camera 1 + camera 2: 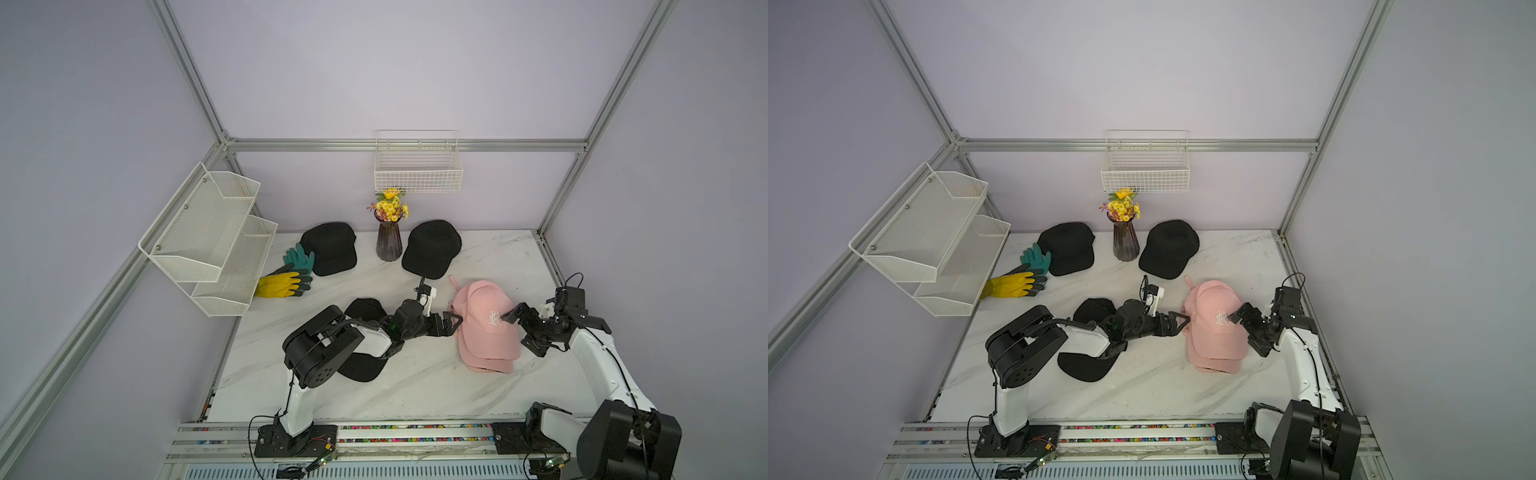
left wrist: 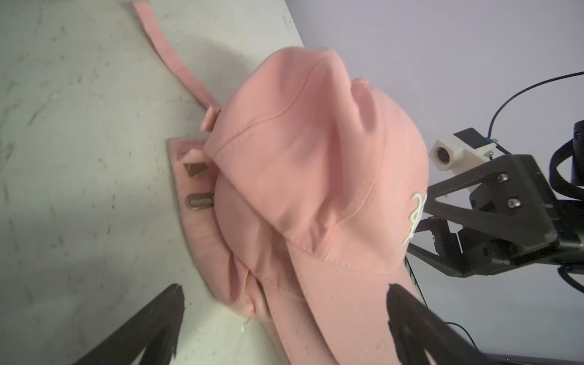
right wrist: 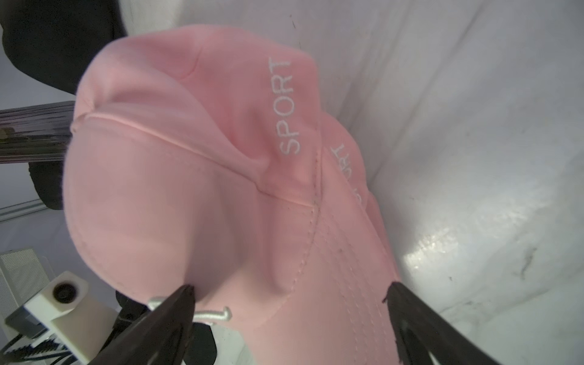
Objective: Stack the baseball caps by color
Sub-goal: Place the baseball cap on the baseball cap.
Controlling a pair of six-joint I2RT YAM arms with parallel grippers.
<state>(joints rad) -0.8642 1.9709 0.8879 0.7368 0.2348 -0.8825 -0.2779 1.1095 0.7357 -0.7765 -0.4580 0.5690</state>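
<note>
**A:** What can go wrong for you here?

**B:** Closest in, the pink stack (image 1: 484, 328) lies between your 2 grippers. Back out carelessly and a finger may snag the top pink cap (image 2: 316, 164) and skew the pile. Farther beyond the jaws, the vase (image 1: 388, 245) stands between the black caps (image 1: 432, 251), and a reach there could tip it.

**A:** And the jaws?

**B:** The left gripper (image 1: 452, 325) and right gripper (image 1: 521, 332) both gape fully and hold nothing. The right's tips flank the top cap's front and seem to brush it.
</note>
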